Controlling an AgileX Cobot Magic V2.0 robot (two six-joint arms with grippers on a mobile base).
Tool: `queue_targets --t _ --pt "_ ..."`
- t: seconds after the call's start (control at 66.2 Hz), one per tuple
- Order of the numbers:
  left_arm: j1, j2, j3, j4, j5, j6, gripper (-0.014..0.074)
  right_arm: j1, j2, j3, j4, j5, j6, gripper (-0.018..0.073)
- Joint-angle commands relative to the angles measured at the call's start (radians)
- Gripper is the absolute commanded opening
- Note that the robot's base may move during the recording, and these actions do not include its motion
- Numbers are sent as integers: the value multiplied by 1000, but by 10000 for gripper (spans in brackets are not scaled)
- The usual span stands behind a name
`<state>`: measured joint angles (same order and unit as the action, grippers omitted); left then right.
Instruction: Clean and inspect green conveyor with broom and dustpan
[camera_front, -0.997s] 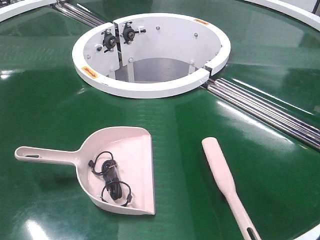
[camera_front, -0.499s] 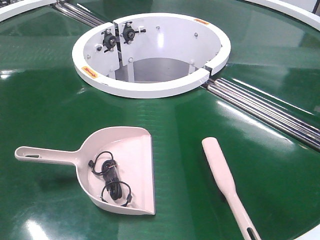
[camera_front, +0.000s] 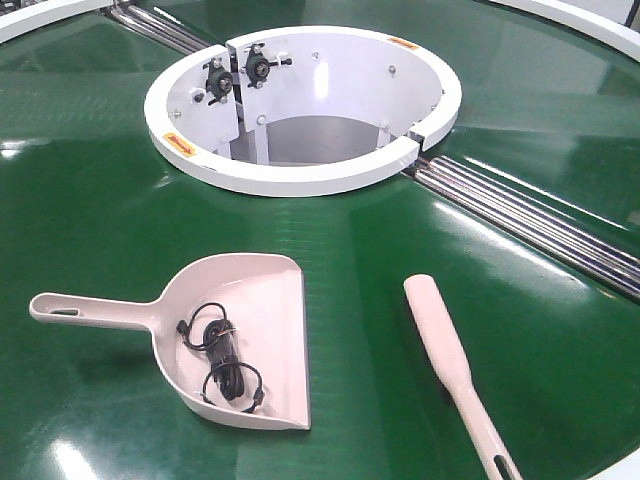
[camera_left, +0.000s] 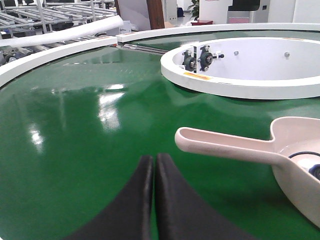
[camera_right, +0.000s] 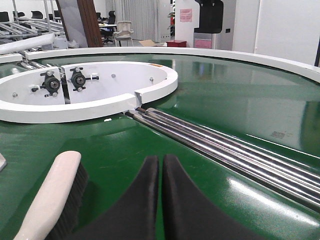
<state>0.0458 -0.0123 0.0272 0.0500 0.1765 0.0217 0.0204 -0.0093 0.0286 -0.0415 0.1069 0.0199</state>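
The glossy green conveyor (camera_front: 100, 200) fills the front view around its white central rim (camera_front: 300, 180). On it lies the pale dustpan (camera_front: 270, 310), handle pointing left, with black coiled cables (camera_front: 222, 358) inside. To its right lies the broom (camera_front: 445, 350), bristles down, handle toward the near edge. Neither gripper shows in the front view. My left gripper (camera_left: 154, 162) is shut and empty, hovering just left of and before the dustpan handle (camera_left: 220, 147). My right gripper (camera_right: 161, 162) is shut and empty, with the broom (camera_right: 50, 200) at its left.
Silver roller strips (camera_front: 530, 220) run diagonally from the central rim toward the right, and another strip (camera_front: 150, 25) runs to the back left. Black bearing blocks (camera_front: 240, 72) sit inside the rim. A white outer rim (camera_left: 50, 52) borders the belt; racks and office furniture stand beyond.
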Motion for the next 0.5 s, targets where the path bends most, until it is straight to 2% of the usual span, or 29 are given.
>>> queue_targets --t 0.0,0.484 --pt "3 -14 24 -7 -80 -2 -22 -5 -9 13 -1 -81 -5 -5" --pt "3 -14 24 -7 -80 -2 -22 -5 -9 13 -1 -81 -5 -5"
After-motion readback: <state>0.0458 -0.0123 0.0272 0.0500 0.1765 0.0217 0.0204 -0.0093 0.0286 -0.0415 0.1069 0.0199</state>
